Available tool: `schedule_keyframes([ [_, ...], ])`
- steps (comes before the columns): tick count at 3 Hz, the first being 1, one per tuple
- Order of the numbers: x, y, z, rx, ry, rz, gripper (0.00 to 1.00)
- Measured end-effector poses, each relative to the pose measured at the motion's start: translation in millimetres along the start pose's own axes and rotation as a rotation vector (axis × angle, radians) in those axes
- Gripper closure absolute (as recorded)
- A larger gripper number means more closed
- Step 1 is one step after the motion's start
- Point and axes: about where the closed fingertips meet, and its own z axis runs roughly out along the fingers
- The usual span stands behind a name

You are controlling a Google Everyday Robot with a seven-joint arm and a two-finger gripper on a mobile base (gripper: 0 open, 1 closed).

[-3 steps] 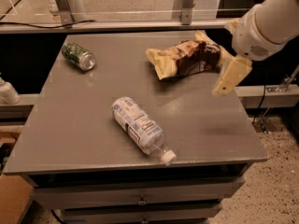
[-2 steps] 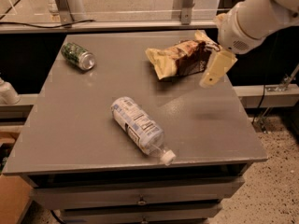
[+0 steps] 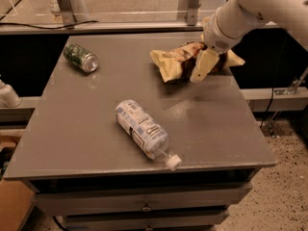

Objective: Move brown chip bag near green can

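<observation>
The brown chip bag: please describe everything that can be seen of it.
The brown chip bag is crinkled foil, dark brown in the middle with pale yellow-tan ends. It lies crumpled on the grey table, at its far right part. The tool is at the bag's right half, covering part of it; whether it grips the bag cannot be told.

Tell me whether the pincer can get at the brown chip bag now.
Probably yes: the pincer hangs right at the brown chip bag, with nothing between; the bottle and green can lie well off.
</observation>
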Motion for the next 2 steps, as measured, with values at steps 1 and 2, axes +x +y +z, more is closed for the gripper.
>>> schedule_keyframes([
  [1,-8.3,-13.1,26.2,-0.021,0.013,0.0,0.0],
  [2,-14.1,-18.9,36.4,-0.031,0.024,-0.005,0.18],
])
